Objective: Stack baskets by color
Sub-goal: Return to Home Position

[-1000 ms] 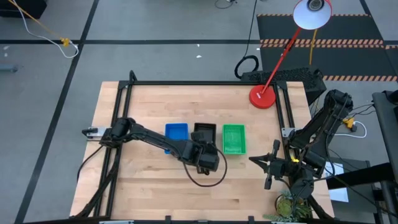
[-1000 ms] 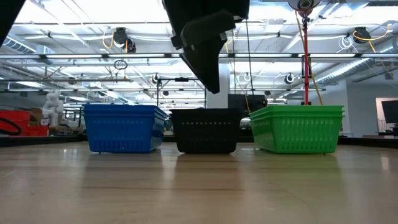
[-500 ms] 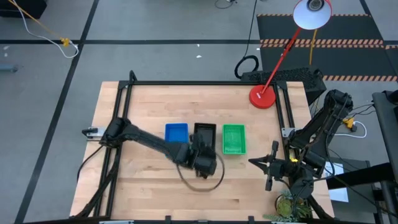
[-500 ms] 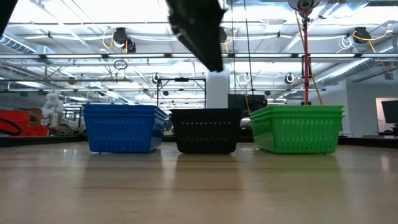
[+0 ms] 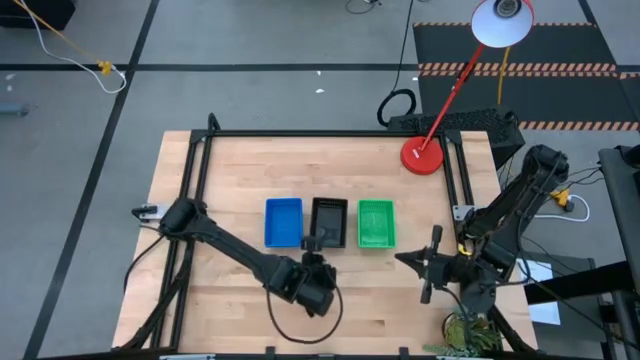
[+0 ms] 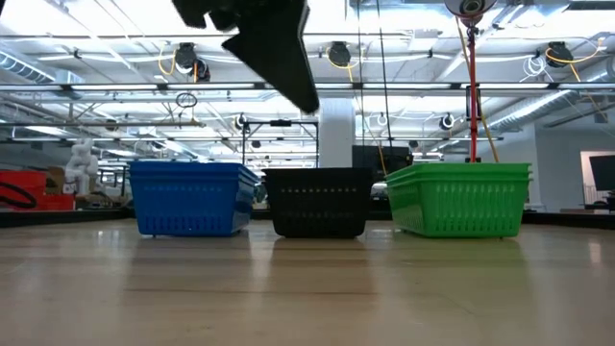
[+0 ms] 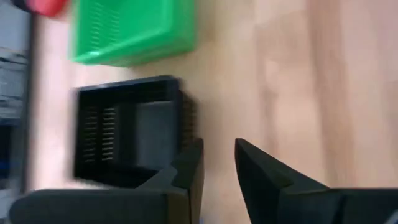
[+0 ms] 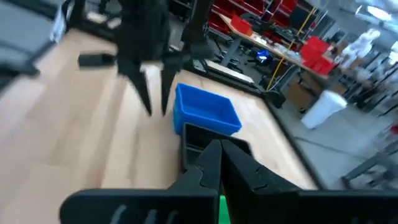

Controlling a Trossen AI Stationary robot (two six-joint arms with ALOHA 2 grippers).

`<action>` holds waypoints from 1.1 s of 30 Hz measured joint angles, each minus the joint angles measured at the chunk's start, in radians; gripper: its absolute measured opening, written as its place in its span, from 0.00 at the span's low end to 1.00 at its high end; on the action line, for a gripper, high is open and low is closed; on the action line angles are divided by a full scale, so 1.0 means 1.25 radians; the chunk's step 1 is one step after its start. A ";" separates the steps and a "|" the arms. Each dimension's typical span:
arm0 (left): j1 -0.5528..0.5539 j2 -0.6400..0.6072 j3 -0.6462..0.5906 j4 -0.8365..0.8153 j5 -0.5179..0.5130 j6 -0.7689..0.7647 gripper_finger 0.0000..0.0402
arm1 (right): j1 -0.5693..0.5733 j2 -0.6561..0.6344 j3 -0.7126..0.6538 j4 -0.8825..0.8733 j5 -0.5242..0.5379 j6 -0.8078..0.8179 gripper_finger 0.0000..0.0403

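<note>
Baskets sit in a close row near the middle of the wooden table (image 5: 230, 300). The blue stack (image 5: 283, 222) is on the left arm's side, the black stack (image 5: 329, 218) in the centre, and the green stack (image 5: 376, 223) on the right arm's side. All are mesh-walled rectangular trays, upright and level, just beside one another with slim gaps. From table height the blue and green ones show layered rims at the top (how many trays each pile holds cannot be counted). A red lamp base (image 5: 422, 156) stands well apart, at the far right corner.

The left gripper (image 5: 312, 247) hangs in the air by the near corner of the black stack, pointing down at the bare table beside it. Its fingers are parted by a narrow gap, holding and touching nothing. The right gripper (image 5: 402, 259) waits above the table's right part, fingers pressed together and empty.

Compared with a second ago, the left arm has drawn back toward the table's near side, the one opposite the lamp base. Its wrist then lay close beside the black stack and is now clear of the row. In the low view the gripper has risen and slid off toward the blue stack's side. The right arm has edged slightly inward. The baskets have not moved.
</note>
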 joint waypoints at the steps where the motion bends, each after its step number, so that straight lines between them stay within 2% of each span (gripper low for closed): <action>1: 0.000 -0.014 -0.006 -0.006 -0.021 0.006 0.22 | -0.008 -0.001 0.000 -0.001 -0.001 -0.033 0.00; 4: 0.014 -0.076 -0.039 0.009 -0.035 0.031 0.18 | -0.057 -0.023 0.000 -0.001 -0.023 -0.129 0.00; 7: 0.041 -0.167 -0.120 0.045 -0.042 0.028 0.14 | -0.138 -0.076 -0.001 -0.003 -0.137 -0.202 0.00; 11: 0.080 -0.329 -0.295 0.193 -0.030 0.047 0.08 | -0.244 -0.172 -0.042 0.036 -0.272 -0.290 0.00; 17: 0.128 -0.556 -0.558 0.456 0.045 0.098 0.01 | -0.352 -0.331 -0.180 0.146 -0.390 -0.398 0.00; 23: 0.173 -0.736 -0.778 0.679 0.171 0.166 0.03 | -0.418 -0.476 -0.310 0.173 -0.479 -0.387 0.00; 28: 0.189 -0.841 -0.917 0.813 0.180 0.193 0.01 | -0.452 -0.549 -0.400 0.264 -0.485 -0.407 0.00; 33: 0.196 -0.908 -1.054 0.936 0.181 0.195 0.03 | -0.474 -0.578 -0.464 0.326 -0.501 -0.410 0.00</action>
